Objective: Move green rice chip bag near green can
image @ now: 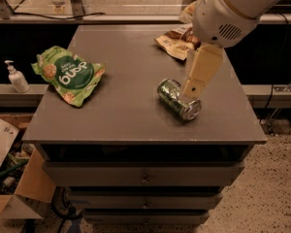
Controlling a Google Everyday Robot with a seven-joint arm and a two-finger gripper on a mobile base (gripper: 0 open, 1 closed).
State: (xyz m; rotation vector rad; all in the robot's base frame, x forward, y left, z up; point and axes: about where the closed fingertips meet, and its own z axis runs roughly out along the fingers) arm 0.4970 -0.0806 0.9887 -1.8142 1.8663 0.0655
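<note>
The green rice chip bag (70,75) lies flat on the left side of the grey table top (131,123), with its dark green round centre facing up. The green can (178,99) lies on its side right of the table's middle, well apart from the bag. My gripper (190,87) hangs from the white arm (233,8) at the upper right. Its cream tip is well above the can and overlaps it in the view. It holds nothing that I can see.
A brown-and-cream snack bag (177,41) lies at the back right, partly behind the arm. A soap bottle (15,76) stands on a ledge to the left. Cardboard boxes (9,188) sit on the floor at the left. Drawers (143,178) are below the table top.
</note>
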